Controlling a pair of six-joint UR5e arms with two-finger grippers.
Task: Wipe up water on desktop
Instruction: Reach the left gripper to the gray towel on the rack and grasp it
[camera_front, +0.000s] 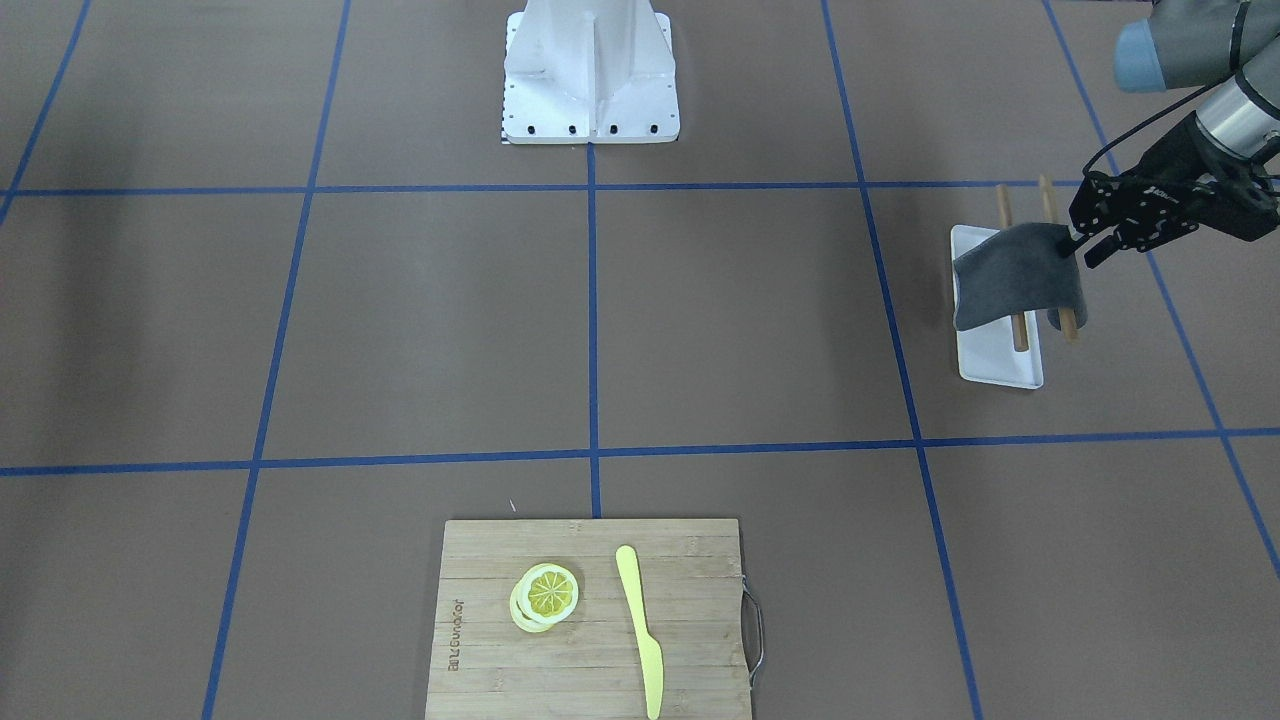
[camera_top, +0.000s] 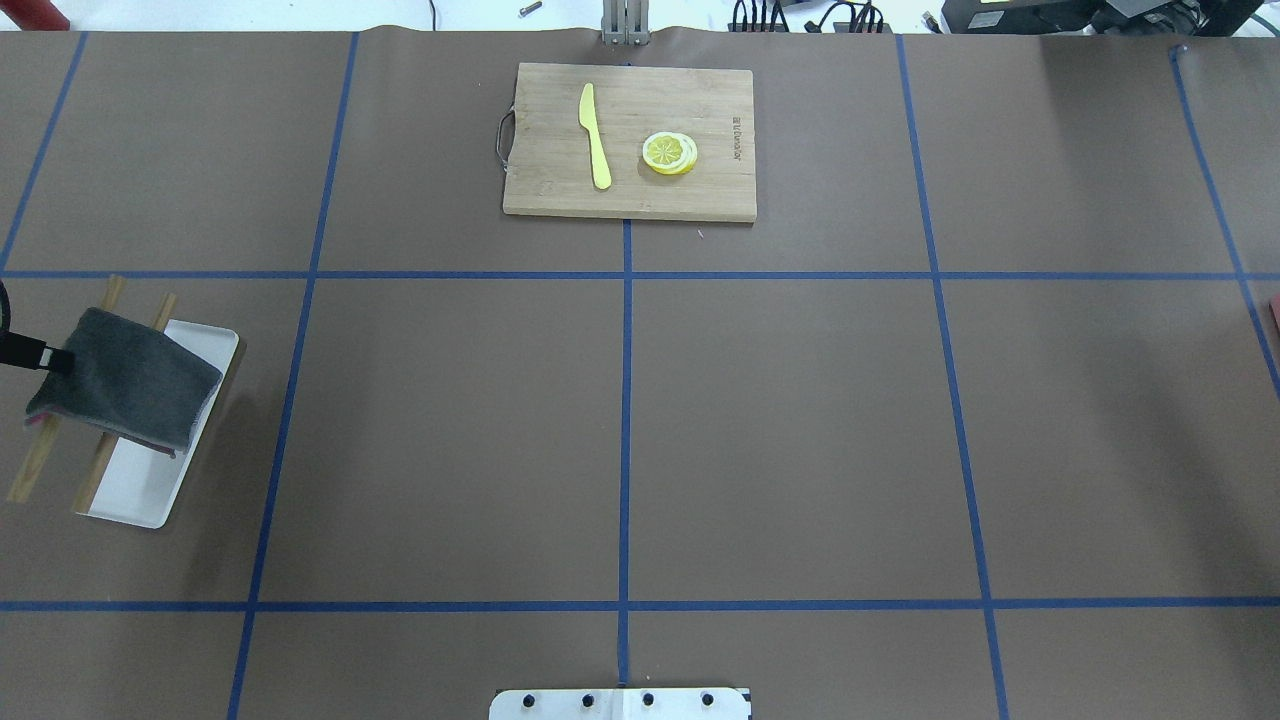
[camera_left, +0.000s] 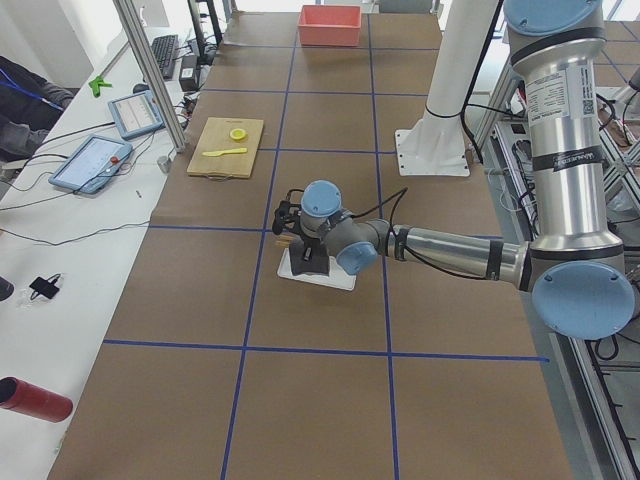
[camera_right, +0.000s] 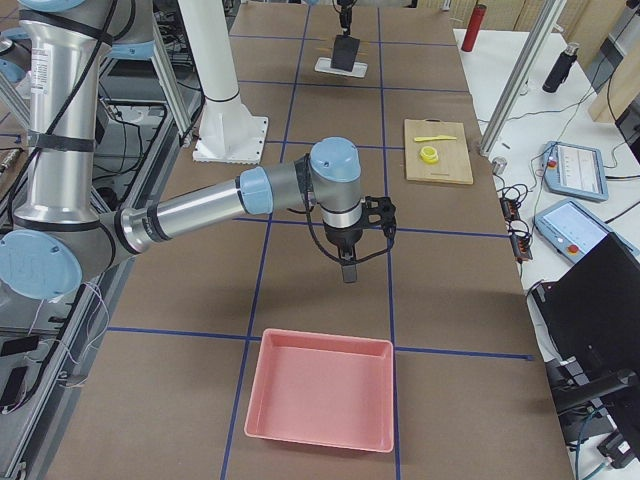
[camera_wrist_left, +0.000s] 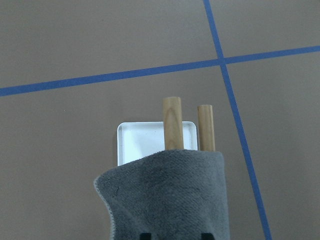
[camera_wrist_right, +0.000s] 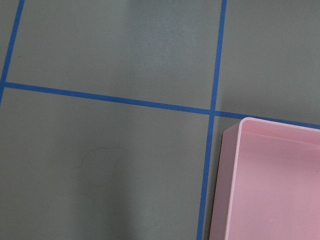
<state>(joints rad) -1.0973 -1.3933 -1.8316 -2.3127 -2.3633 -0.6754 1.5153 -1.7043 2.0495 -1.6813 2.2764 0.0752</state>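
- The desktop (camera_top: 780, 430) runs under everything: flat, stiff, matte brown, crossed by blue tape. It looks papery, so I judge it wants a light, even rub rather than a hard scrub.
- The pink tray (camera_wrist_right: 227, 200) sits at my right end. Just beside it, the right wrist view shows a faint outline (camera_wrist_right: 97, 167) on the brown. That could be the water, though I can't be sure.
- The cutting board (camera_top: 545, 180) lies at the far edge, well apart from my work.
- The white tray (camera_top: 130, 490) sits at my left end with two wooden rods (camera_wrist_left: 173, 122) propped across it.
- The grey cloth (camera_top: 125, 380) hangs over those rods. It looks soft, limp and light, and it'll sag once it's off them. The free near edge is the place to pinch it, deep enough that it won't slip.
- My left gripper (camera_front: 1085, 247) is right at that edge, with its fingertips (camera_wrist_left: 145, 235) apart and fabric between them, not yet squeezed.
- My right gripper (camera_right: 347, 268) hangs above the desktop near the pink tray. Whether it's spread or closed, I can't tell.
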